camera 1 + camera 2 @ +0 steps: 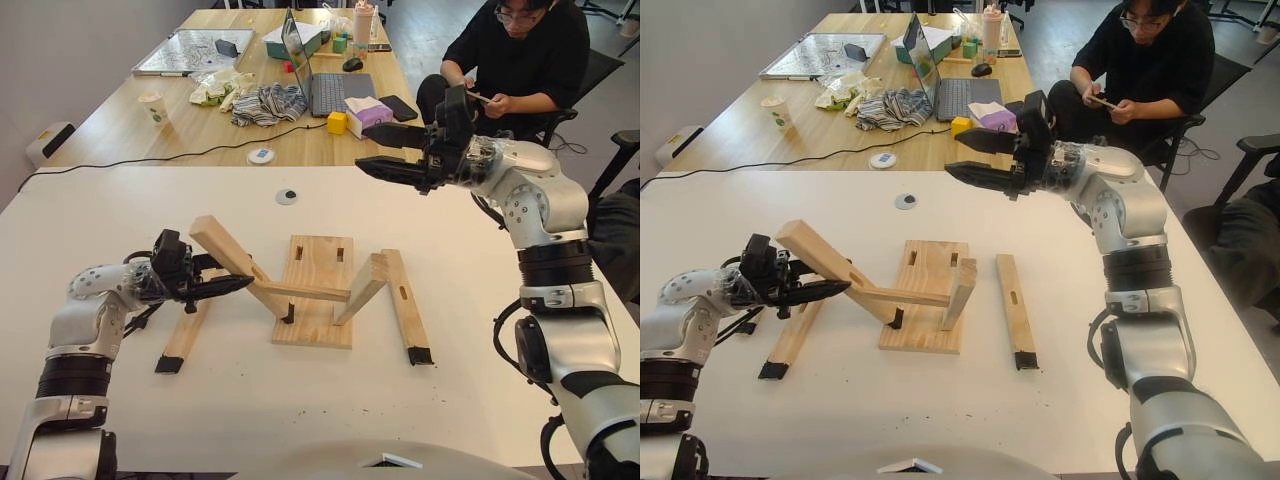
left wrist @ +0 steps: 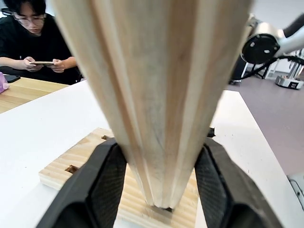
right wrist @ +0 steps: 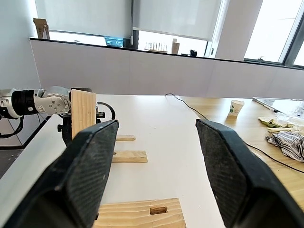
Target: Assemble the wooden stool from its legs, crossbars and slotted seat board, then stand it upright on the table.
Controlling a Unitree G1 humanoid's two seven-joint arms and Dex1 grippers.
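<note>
Crossbar: joins tilted leg to second leg, above board; frame-building step, I judge.
Left gripper: clamped on tilted leg.
Right gripper: fingers apart, empty, high over table.
Next: right gripper probably must descend and steady second leg.

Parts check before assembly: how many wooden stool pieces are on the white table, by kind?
Legs: 4
Crossbars: 2
Slotted seat board: 1
Total: 7
</note>
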